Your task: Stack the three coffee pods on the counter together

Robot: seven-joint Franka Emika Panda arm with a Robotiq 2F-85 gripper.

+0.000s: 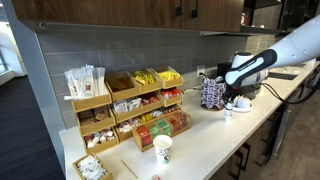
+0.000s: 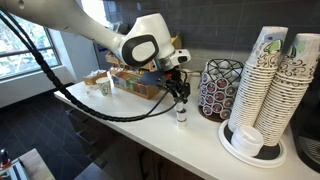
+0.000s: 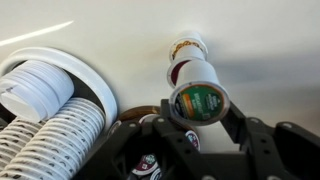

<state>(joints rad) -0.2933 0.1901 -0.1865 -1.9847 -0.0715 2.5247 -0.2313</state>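
Coffee pods (image 3: pixel 184 58): 2 sit stacked on the pale surface (image 3: pixel 270 60), right of the cup stack (image 3: pixel 50 110) in the wrist view. The claw (image 3: pixel 203 118) is clamped on the 3rd, green-lidded pod (image 3: pixel 198 100), right above that pair. The placement likely lies straight down.

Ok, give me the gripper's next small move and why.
Probably lower the gripper toward the other two coffee pods. It is shut on one pod, green lid facing the wrist camera, and the others sit stacked on the counter, right beneath it.
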